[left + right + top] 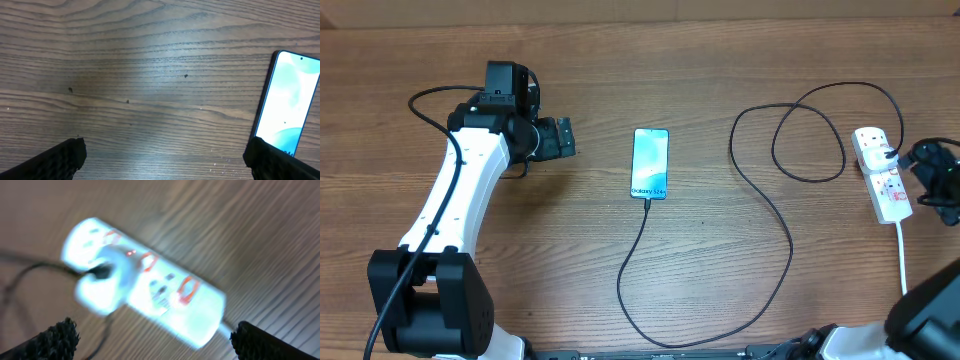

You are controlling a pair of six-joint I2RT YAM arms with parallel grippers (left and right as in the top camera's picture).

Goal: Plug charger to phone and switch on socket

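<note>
We see the phone (650,163) lying flat in the middle of the table (570,260) with its blue screen up. The thin black charger (790,240) meets the bottom edge of the phone. From there it runs down toward us, bends round to the right, makes a big loop and goes to the socket (882,172). We cannot tell if the tip is pushed all the way into the phone.

The socket is the long white strip near the right edge of the table. A white plug (107,282) sits in it, and it has little red switches (186,291). That picture is blurry.

Our left gripper (563,138) is wide open and holds nothing. It hangs to the left of the phone, not touching it.

Our right gripper (160,337) is wide open too, and empty, just above the socket
</note>
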